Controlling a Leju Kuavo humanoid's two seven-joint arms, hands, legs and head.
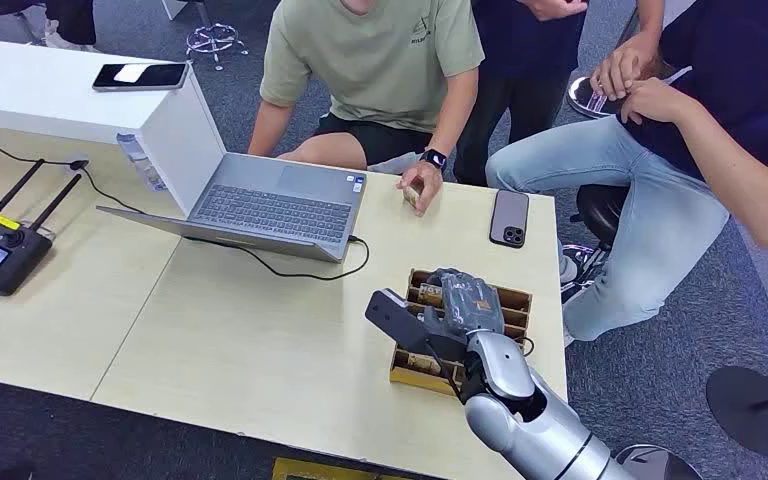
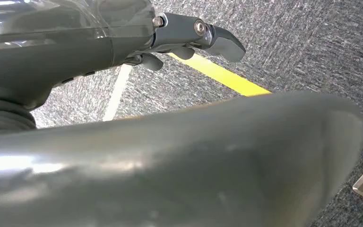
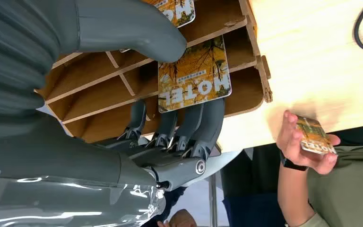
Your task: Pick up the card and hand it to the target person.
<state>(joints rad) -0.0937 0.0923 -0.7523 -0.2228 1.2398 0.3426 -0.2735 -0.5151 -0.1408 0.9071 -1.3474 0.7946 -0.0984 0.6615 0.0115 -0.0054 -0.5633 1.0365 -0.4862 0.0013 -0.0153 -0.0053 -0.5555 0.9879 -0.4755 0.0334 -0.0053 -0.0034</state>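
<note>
- Presently a card is pinched between the thumb and fingers of the right hand, above the wooden rack.
- Another card is held by a person's hand nearby.
- Left hand: fingers are open; nothing is held.

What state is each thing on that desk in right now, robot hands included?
Right hand: pinching a hotel card.
Hotel card: gripped, over the wooden rack.
Wooden rack: on the table, another card slotted.
Left hand: hanging above carpet, holding nothing.
Laptop: open, cable attached.
Dark phone: face down.
Person's hand: holding a similar card.
</note>
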